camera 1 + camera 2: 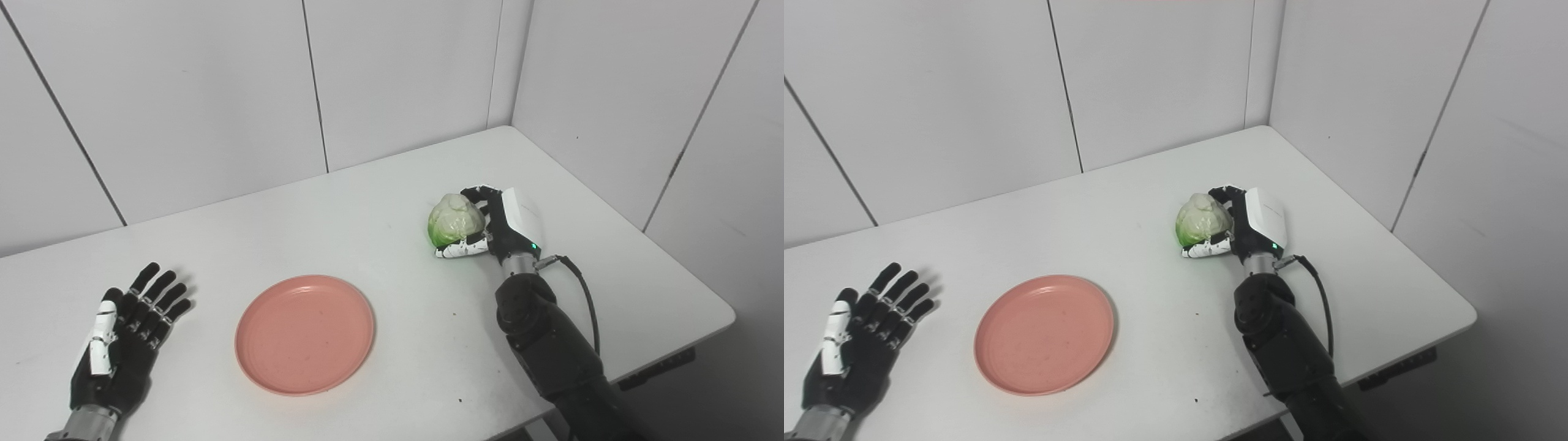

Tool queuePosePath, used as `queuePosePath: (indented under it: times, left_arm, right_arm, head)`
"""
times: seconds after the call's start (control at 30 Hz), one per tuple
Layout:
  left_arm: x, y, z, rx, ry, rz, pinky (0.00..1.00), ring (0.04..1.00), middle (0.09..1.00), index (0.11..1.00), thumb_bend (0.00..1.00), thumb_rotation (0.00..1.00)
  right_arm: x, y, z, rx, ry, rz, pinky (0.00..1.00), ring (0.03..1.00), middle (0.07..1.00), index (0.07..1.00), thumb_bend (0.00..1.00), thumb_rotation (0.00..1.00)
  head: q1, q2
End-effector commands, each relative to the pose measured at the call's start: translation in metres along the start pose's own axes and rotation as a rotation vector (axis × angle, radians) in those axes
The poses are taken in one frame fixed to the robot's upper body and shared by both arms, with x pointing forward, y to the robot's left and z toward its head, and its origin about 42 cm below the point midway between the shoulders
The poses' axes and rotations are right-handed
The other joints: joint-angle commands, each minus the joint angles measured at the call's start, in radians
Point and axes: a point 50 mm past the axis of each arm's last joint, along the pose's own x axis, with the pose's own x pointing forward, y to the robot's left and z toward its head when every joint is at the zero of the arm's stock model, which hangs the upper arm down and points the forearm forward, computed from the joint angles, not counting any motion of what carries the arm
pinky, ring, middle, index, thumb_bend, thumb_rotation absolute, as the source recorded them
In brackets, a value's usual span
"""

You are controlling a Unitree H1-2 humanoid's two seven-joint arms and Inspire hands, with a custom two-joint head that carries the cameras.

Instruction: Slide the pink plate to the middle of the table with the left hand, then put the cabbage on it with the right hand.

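Cabbage (454,221) in the right hand's (499,225) grasp, right of centre in the frame; pink plate (305,334) bare below the middle.

The one cabbage, pale with a green underside, sits wrapped by the right hand, dark fingers (481,196) curling over its top and far side and the white thumb under its near edge; whether it touches the table (380,208) or is just lifted off it I cannot tell. The one pink plate lies flat on the white table, down and left of the cabbage and well apart from it, with open tabletop between them. At lower left the left hand (122,340) lies released, palm up with fingers spread, beside the plate but not touching it. White wall panels (202,92) fill the upper frame.
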Motion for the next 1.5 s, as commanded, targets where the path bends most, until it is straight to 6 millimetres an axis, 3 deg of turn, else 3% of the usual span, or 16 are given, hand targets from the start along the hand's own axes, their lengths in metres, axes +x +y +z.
queuePosePath:
  times: [0.0,0.27,0.47,0.83,1.07,1.47]
  left_arm:
    - [-0.019,0.005,-0.029,-0.040,0.102,0.034,0.86,0.883,0.901,0.889,0.46,1.00]
    - [-0.019,0.002,-0.029,-0.035,0.098,0.031,0.87,0.886,0.905,0.893,0.46,1.00]
    - [-0.018,-0.004,-0.029,-0.029,0.091,0.029,0.87,0.887,0.908,0.899,0.46,1.00]
    - [-0.017,-0.026,-0.029,-0.008,0.089,0.050,0.87,0.885,0.904,0.898,0.46,1.00]
    - [-0.016,-0.043,-0.030,-0.003,0.090,0.059,0.89,0.898,0.913,0.903,0.45,1.00]
    - [-0.011,-0.069,-0.026,0.002,0.072,0.085,0.90,0.901,0.919,0.908,0.44,1.00]
  right_arm:
    - [0.010,-0.016,0.022,0.041,-0.109,-0.076,0.37,0.428,0.465,0.500,0.53,0.00]
    - [0.002,-0.021,0.040,0.098,-0.147,-0.079,0.37,0.419,0.457,0.506,0.53,0.00]
    - [-0.007,-0.026,0.065,0.121,-0.193,-0.062,0.37,0.403,0.495,0.516,0.52,0.00]
    - [-0.019,-0.028,0.100,0.131,-0.314,-0.010,0.35,0.392,0.495,0.514,0.52,0.00]
    - [-0.031,-0.019,0.123,0.142,-0.401,0.059,0.34,0.381,0.488,0.531,0.51,0.00]
    - [-0.061,0.020,0.160,0.203,-0.504,0.196,0.32,0.373,0.489,0.540,0.51,0.00]
  head:
    - [0.004,0.001]
    - [0.025,-0.002]
    - [0.049,0.000]
    - [0.125,0.001]
    - [0.200,0.003]
    - [0.321,0.007]
